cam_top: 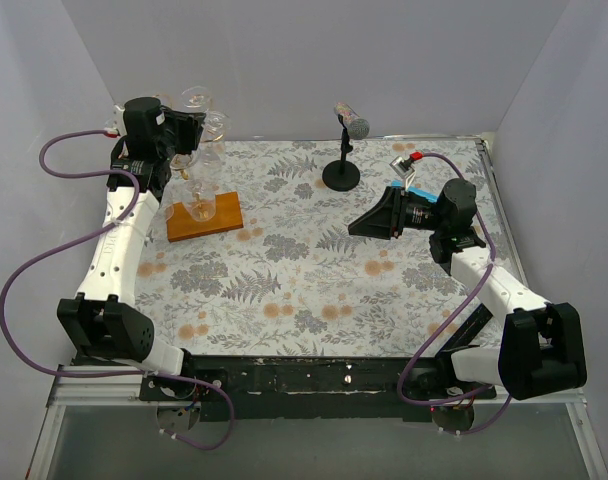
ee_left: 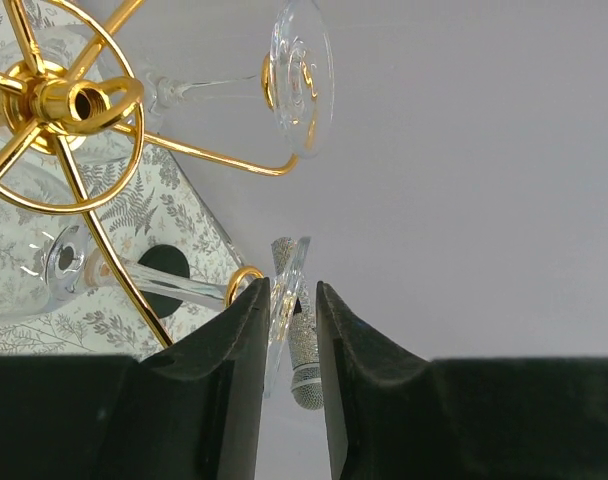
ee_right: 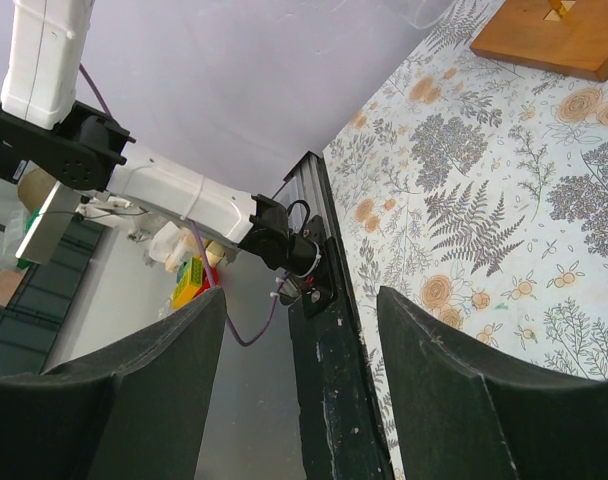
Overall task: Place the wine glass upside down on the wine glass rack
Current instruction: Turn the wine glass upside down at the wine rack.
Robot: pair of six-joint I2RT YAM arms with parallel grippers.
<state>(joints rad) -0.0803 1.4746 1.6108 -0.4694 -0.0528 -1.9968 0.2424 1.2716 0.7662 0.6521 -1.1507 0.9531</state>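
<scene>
The gold wire wine glass rack (ee_left: pixel 69 100) fills the upper left of the left wrist view; in the top view it stands on its orange-brown wooden base (cam_top: pixel 204 218) at the back left. A clear wine glass (ee_left: pixel 174 285) hangs upside down with its stem in a gold loop. Its round foot sits edge-on between the fingers of my left gripper (ee_left: pixel 291 285). The foot lies against the left finger, with a gap to the right finger. A second glass (ee_left: pixel 294 75) hangs on another arm. My right gripper (cam_top: pixel 359 225) hovers open and empty at mid-right.
A black microphone stand (cam_top: pixel 342 175) with a silver-headed microphone (ee_left: pixel 304 370) stands at the back centre. Grey walls close the table at the back and sides. In the right wrist view, the near table edge (ee_right: pixel 334 380) runs between the open fingers.
</scene>
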